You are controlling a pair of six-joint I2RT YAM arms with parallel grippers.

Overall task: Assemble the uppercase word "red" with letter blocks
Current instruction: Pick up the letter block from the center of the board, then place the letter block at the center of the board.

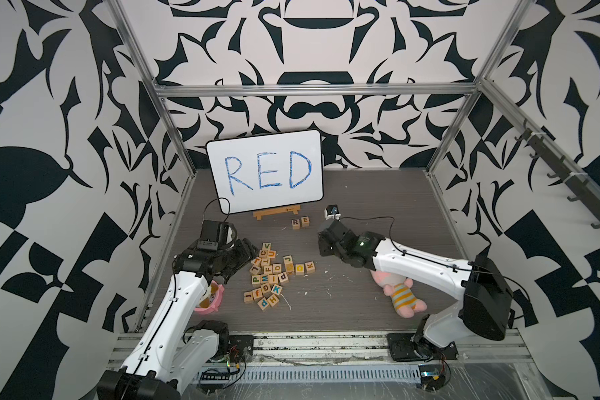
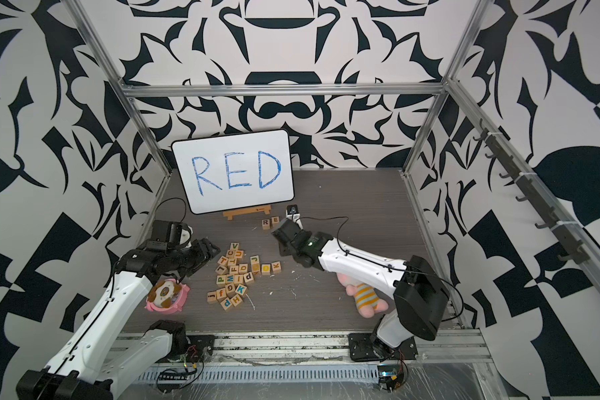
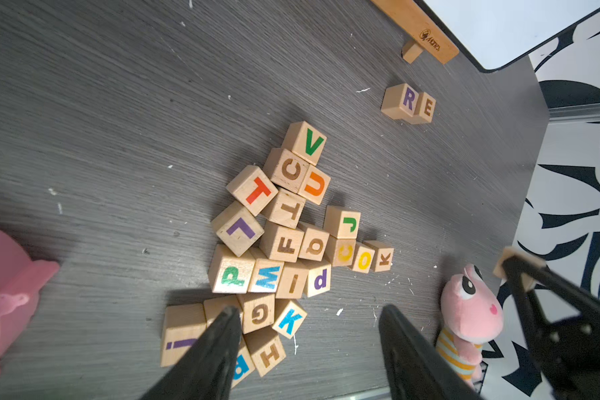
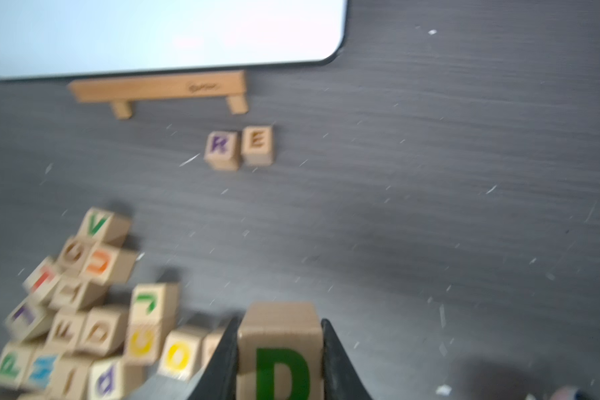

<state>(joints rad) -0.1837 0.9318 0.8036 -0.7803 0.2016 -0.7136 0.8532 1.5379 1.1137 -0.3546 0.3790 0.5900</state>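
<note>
You've got the green D block (image 4: 279, 367) pinched in the rt pincer (image 4: 280, 323), near the R block (image 4: 221, 149) + E block (image 4: 258, 143), which touch in front of the whiteboard (image 4: 153, 31). Your lt pincer (image 3: 309, 309) is spread by the pile (image 3: 274, 242).

White shells (image 1: 413, 263), black joints (image 1: 485, 298), thin cables (image 1: 368, 218), black right pincer (image 4: 279, 322)
</note>
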